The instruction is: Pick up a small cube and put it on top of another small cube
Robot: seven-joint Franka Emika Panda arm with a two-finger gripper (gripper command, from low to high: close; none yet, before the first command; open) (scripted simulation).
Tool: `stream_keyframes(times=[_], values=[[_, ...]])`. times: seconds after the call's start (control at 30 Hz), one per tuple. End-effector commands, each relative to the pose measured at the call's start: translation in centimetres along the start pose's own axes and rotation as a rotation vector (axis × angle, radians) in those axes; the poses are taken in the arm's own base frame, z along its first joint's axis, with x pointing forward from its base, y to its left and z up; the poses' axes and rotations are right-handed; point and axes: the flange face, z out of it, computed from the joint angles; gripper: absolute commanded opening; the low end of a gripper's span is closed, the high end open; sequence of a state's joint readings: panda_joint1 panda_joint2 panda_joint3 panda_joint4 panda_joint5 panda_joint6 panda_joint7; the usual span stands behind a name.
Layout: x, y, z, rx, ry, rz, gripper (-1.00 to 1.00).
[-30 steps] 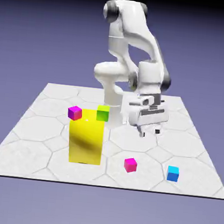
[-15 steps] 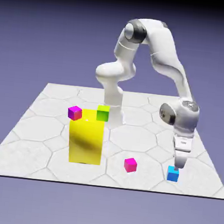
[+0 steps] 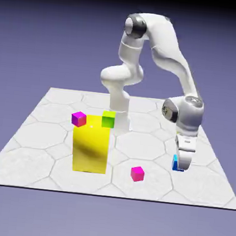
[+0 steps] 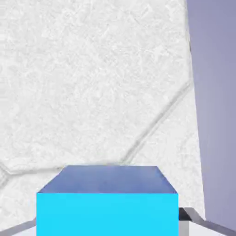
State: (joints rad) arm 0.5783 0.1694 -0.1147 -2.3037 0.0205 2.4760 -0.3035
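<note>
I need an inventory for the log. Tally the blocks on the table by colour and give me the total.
Magenta cubes: 2, one on the tall block's top, one on the table
Blue cube: 1, held in the gripper
Green cube: 1
Tall yellow block: 1
Total: 5

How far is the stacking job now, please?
Done: the end effector is closed on the blue cube and holds it above the table. In hand: carrying it. Left: placing it on the lime-green cube, on top of the tall yellow block.
</note>
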Motion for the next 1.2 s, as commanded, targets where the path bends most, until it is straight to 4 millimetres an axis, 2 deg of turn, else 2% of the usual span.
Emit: stream_keyframes(times=[0.0,0.2,0.37,0.53,0.73,0.8,0.93,0.97,1.0,1.03,1.17], values=[[-0.8,1.0,-1.2,-0.002,0.0,-0.017,-1.0],[-6.7,6.2,-7.8,-0.006,-0.004,-0.121,-1.0],[-12.7,9.4,-12.4,-0.004,-0.006,-0.207,-1.0],[-19.3,11.2,-16.1,0.002,-0.005,-0.292,-1.0],[-27.3,11.9,-19.3,0.012,0.002,-0.398,-1.0],[-28.0,11.8,-19.5,0.013,0.003,-0.406,-1.0],[-27.9,11.8,-13.5,0.013,0.002,-0.406,-1.0],[-28.0,11.8,-12.5,0.014,0.003,-0.406,-1.0],[-28.0,11.8,-12.5,0.014,0.003,-0.406,1.0],[-28.0,11.8,-12.5,0.014,0.003,-0.406,1.0],[-27.9,11.9,-18.5,0.013,0.002,-0.406,1.0]])
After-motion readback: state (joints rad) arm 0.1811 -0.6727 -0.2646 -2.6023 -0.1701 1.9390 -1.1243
